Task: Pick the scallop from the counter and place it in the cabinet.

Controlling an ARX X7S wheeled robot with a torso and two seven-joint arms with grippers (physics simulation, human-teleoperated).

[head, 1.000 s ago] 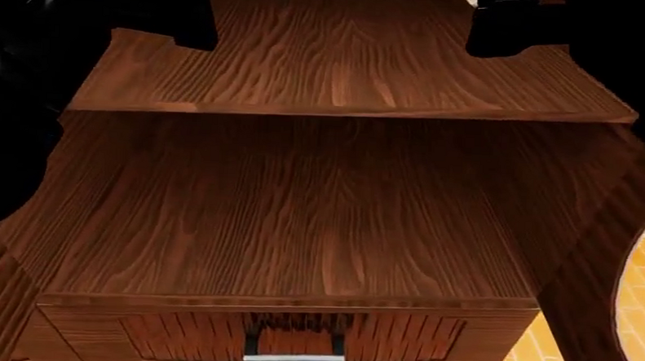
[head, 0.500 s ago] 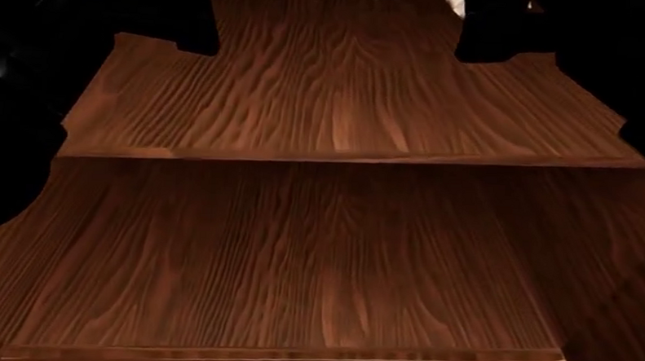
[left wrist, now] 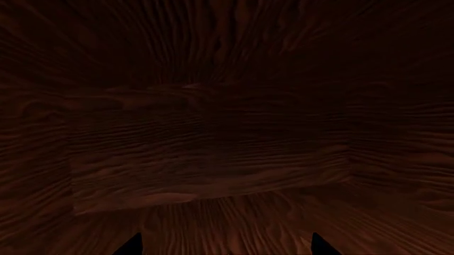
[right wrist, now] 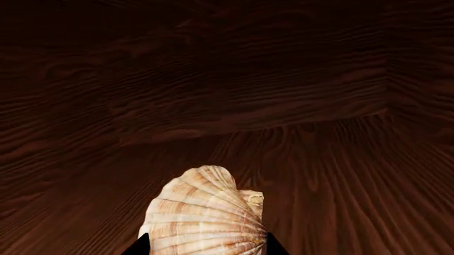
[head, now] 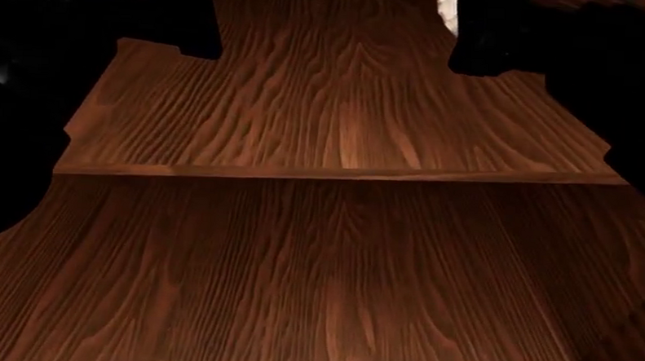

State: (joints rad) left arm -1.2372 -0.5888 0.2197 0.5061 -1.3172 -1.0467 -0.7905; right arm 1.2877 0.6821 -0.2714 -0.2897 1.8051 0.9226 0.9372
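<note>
Scallop held inside the cabinet

The right hand [right wrist: 206, 249] grips the scallop [right wrist: 204, 212] between its two dark fingertips, the ribbed fan pointing into the dim wood-grain interior of the cabinet [head: 337, 108], above a plank shelf [right wrist: 341, 175]. The left hand [left wrist: 225, 245] is also inside, its fingertips spread apart with nothing between them. In the head view both arms reach over the upper shelf.

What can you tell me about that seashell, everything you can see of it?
The scallop shows clearly only in the right wrist view: a fan-shaped shell, cream to pale tan, with raised ribs spreading toward its rounded edge and faint darker bands across them. It sits between the two dark fingertips of the right hand, apparently gripped at its lower sides. Dark wood-grain walls and floor of the cabinet surround it. Its underside is hidden.
</note>
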